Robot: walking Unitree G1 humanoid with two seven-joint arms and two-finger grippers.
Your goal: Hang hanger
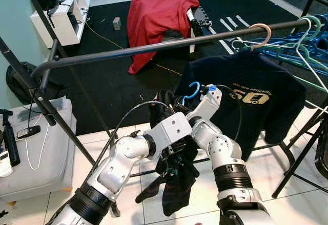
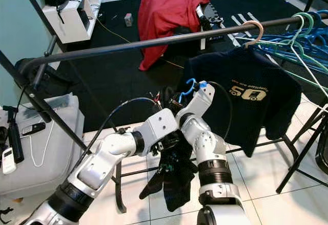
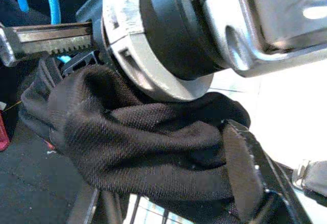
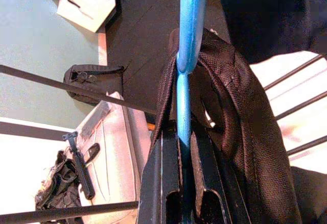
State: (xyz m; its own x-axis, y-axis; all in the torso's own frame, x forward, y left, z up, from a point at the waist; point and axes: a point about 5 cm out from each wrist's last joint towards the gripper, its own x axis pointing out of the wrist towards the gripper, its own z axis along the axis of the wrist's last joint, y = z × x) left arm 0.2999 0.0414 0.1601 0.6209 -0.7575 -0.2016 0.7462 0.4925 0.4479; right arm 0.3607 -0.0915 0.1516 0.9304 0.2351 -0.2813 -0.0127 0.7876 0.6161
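right pincer (image 4: 180, 203) pinching blue hanger (image 4: 189, 25) | hanger carries black cloth (image 1: 174, 179), below the near side of the rail (image 1: 154, 45) | left pincer (image 3: 153, 132) pressed in cloth, grip unclear

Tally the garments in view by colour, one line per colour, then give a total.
Black, on the blue hanger held by the right end effector: 1
Dark navy with a gold print, hanging on the rail: 1
Red, draped in the background: 1
Total: 3
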